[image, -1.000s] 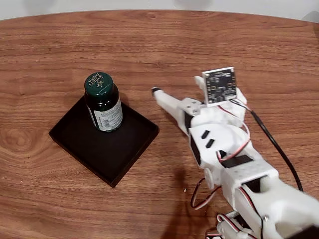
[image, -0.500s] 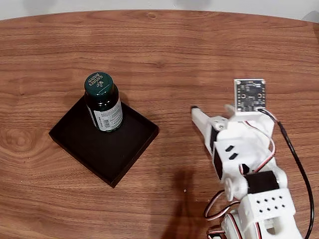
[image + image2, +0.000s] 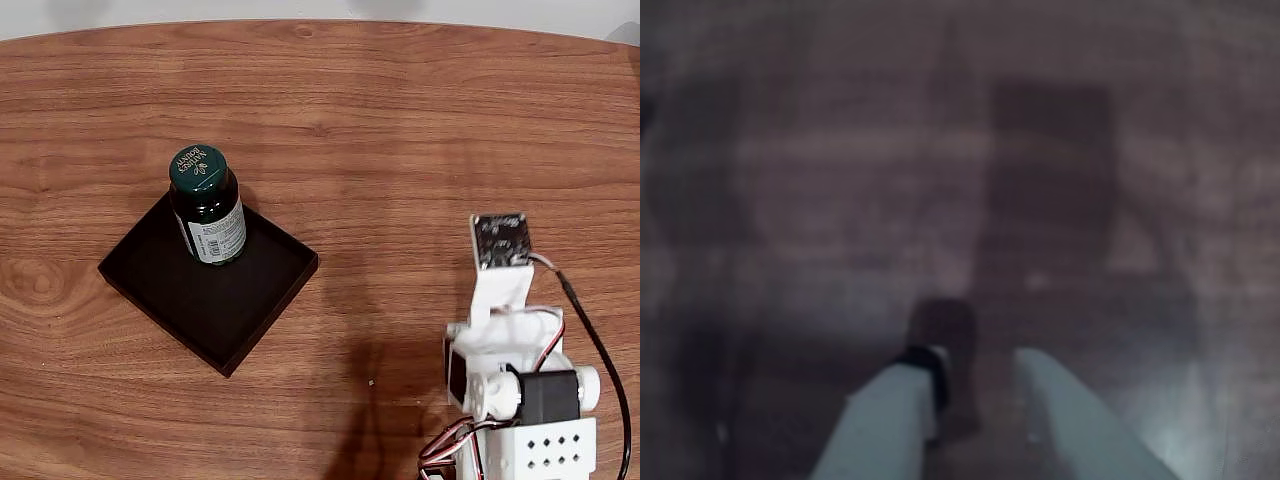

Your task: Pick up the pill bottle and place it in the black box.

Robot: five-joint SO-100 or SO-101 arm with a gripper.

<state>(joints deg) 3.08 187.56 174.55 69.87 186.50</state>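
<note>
1. Standing upright, the pill bottle (image 3: 207, 205) sits inside the black box (image 3: 235, 305), toward the far corner of that tray in the fixed view; green ribbed cap on top, white-and-green label facing the camera.
2. The black box rests flat on the wooden tabletop (image 3: 400, 120), turned diamond-wise, left of centre in the fixed view.
3. The arm (image 3: 510, 380) occupies the lower right of the fixed view, well apart from the box; a small dark circuit board (image 3: 500, 241) sits at its upper end, and red and black wires (image 3: 445, 450) loop at its base.
4. In the wrist view, the gripper (image 3: 980, 365) shows two pale fingers (image 3: 895, 410) with a gap between them, nothing held; the picture is dim and blurred.
5. Beneath the gripper in the wrist view lies bare wood grain under dark shadows.
</note>
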